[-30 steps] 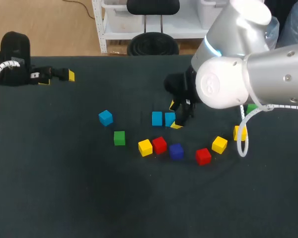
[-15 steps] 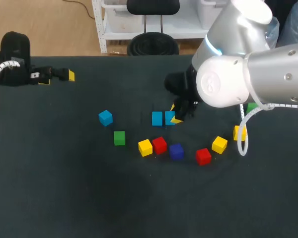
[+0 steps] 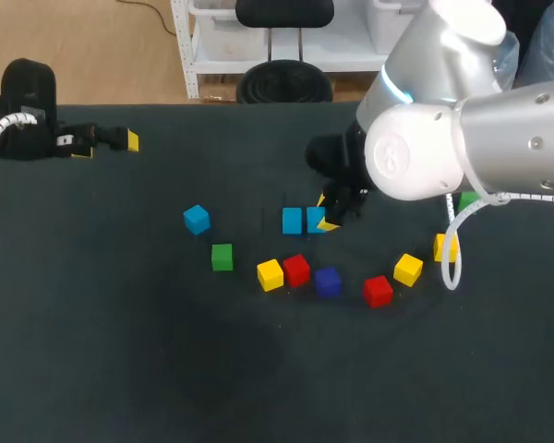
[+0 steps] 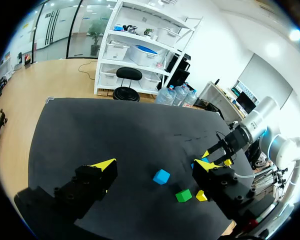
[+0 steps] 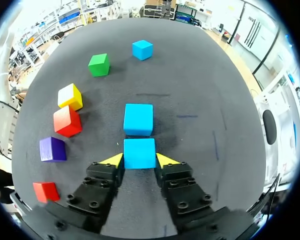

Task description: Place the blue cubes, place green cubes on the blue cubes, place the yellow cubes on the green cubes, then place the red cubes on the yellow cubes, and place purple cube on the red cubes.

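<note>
While between fingers [image 5: 112, 160], blue cube [image 5: 139, 153]; second cube [image 5: 138, 119] ahead.

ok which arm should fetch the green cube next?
Right, probably. Its claw is at the blue cubes mid-table, nearer the green cube. The left claw sits open near the table's back left corner.

Head camera overlooks the whole tabletop [image 3: 120, 369] from behind; left wrist views it from afar; right wrist hangs close above the blue cubes [image 5: 138, 120].
</note>
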